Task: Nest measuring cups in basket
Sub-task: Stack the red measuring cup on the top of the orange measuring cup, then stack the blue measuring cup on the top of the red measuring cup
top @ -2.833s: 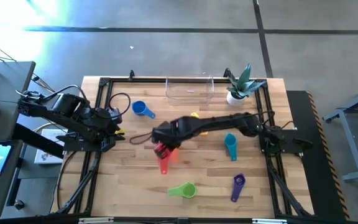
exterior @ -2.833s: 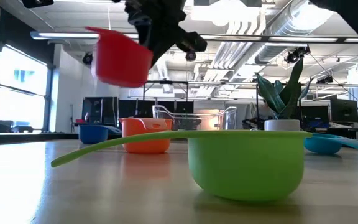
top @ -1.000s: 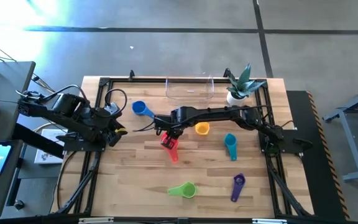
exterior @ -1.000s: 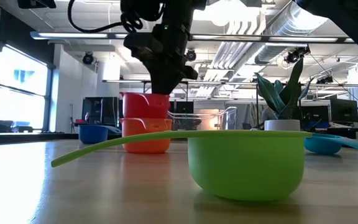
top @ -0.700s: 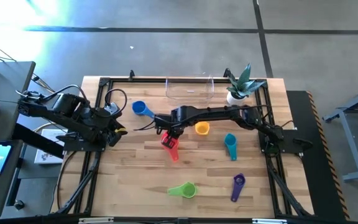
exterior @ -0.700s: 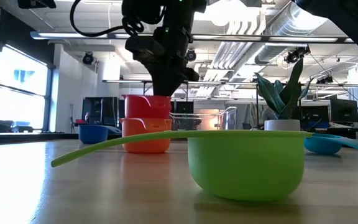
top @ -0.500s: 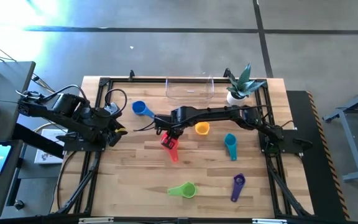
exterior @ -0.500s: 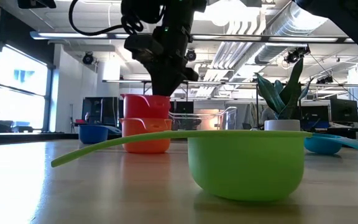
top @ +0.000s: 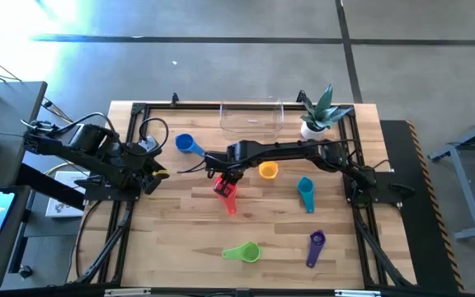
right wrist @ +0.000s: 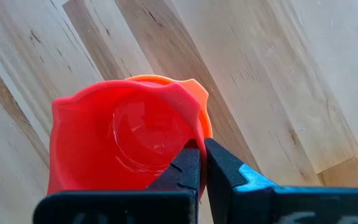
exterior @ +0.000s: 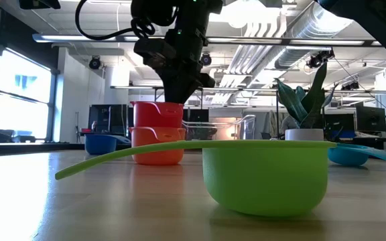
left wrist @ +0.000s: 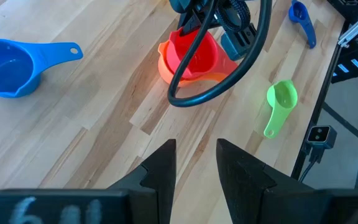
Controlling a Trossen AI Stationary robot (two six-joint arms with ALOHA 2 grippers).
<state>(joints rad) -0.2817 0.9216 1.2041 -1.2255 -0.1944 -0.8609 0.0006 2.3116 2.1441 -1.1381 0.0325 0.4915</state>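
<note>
Two plastic scoops are stacked mid-table: the red measuring cup [top: 225,188] is seated in the orange measuring cup [exterior: 156,143], its rim pinched by the right gripper [right wrist: 201,163]. The left gripper [left wrist: 194,163], slightly parted, is parked at the table's left edge.

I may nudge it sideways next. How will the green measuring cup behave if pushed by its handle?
The green measuring cup looks like thin moulded plastic, so probably light and stiff. Its long flat handle sticks out to one side and stands clear of the table, so a push there would likely pivot it around the bowl rather than slide it straight. The broad flat base suggests little tipping.
</note>
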